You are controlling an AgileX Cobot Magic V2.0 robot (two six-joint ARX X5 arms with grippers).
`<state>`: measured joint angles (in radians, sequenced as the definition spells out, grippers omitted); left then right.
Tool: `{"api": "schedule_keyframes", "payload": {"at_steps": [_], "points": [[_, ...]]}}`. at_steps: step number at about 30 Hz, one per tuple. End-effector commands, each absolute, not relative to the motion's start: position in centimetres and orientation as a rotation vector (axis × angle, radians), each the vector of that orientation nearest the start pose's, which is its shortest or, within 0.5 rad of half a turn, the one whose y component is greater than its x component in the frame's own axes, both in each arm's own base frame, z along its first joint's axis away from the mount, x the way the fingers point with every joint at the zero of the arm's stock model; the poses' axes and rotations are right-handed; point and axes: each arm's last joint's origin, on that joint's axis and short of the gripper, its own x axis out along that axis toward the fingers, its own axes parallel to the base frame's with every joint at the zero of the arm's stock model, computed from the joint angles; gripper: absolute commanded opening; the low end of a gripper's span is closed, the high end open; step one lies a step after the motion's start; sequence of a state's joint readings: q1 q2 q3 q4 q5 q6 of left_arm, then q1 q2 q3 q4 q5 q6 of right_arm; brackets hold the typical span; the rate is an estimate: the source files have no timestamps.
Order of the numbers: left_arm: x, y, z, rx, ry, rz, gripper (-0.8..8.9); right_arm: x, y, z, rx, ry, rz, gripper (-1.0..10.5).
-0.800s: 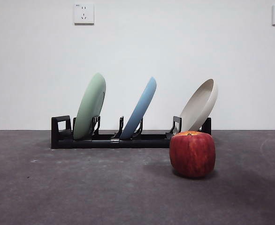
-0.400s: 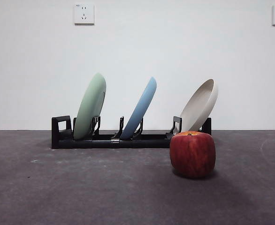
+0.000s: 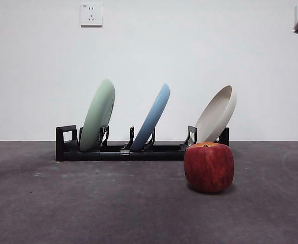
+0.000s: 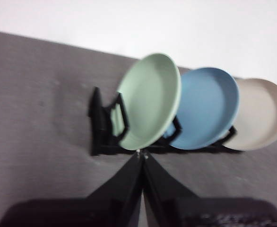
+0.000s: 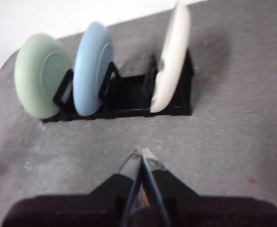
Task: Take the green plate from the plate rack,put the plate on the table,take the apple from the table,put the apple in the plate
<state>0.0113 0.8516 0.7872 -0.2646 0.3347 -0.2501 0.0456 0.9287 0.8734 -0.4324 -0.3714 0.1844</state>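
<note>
leaning in the end slot of the plate rack (image 3: 119, 151), the green plate (image 3: 97, 115) is propped for an edge grab; the apple (image 3: 208, 166) waits on the table (image 3: 88, 203). left gripper (image 4: 142, 154) and, seemingly, the blurred right gripper (image 5: 141, 153) hang above, jaws pressed together.

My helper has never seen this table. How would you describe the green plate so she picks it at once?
Find the long black plate rack by the white wall. Three plates lean in it; the green plate sits at the end farthest from the apple, pale sage beside the blue plate.
</note>
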Motion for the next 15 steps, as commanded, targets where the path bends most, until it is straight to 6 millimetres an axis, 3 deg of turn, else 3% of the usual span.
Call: {"api": "schedule_keyframes", "payload": {"at_steps": [1,4,6,7,8,15], "points": [[20.1,-0.9,32.7,-0.301,0.395,-0.355,0.00,20.4,2.1,32.3,0.244,0.530,0.416,0.1],[22.2,-1.1,33.5,-0.302,0.444,-0.440,0.15,21.3,2.3,32.7,0.255,0.539,0.451,1.2],[24.0,-1.4,34.2,-0.315,0.485,-0.477,1.67,21.7,2.4,33.0,0.259,0.539,0.470,2.5],[25.0,-1.7,34.5,-0.316,0.505,-0.481,2.52,21.9,2.4,33.1,0.258,0.536,0.470,2.6],[26.0,-2.0,34.8,-0.318,0.521,-0.489,2.79,21.9,2.4,33.3,0.258,0.532,0.472,2.6],[33.8,-5.6,36.6,-0.254,0.647,-0.584,2.80,21.9,2.4,33.5,0.256,0.525,0.473,2.6]]}}
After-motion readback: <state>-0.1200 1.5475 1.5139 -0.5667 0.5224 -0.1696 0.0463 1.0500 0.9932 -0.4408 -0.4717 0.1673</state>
